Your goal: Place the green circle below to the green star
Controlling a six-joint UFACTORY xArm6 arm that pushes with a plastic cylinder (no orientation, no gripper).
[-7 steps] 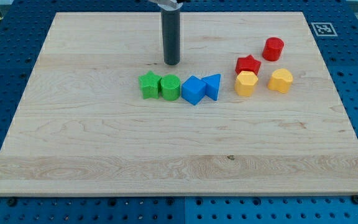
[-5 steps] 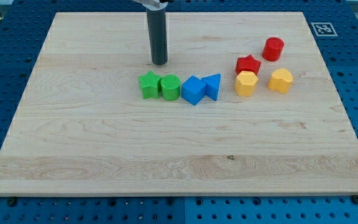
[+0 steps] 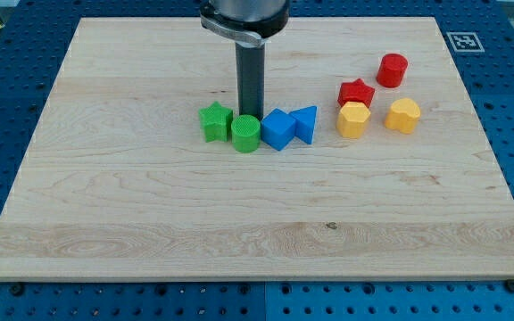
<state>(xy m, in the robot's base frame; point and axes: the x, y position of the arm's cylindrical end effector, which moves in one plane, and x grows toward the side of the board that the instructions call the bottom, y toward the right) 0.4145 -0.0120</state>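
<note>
The green star [image 3: 213, 121] lies on the wooden board [image 3: 150, 223] a little left of centre. The green circle [image 3: 245, 134] sits touching its right side, set slightly lower than the star. My tip [image 3: 250, 115] stands right at the top edge of the green circle, touching it. The dark rod rises straight up from there to the view's top. A blue block [image 3: 277, 129] touches the circle's right side.
A blue triangle [image 3: 304, 123] sits right of the blue block. Further right are a red star [image 3: 356, 92], a red cylinder [image 3: 392, 69], a yellow hexagonal block and a yellow heart. A marker tag [image 3: 461, 41] is at the board's top right corner.
My tip moved left, then came right and down to the green circle's top edge. The circle has shifted slightly toward the view's bottom.
</note>
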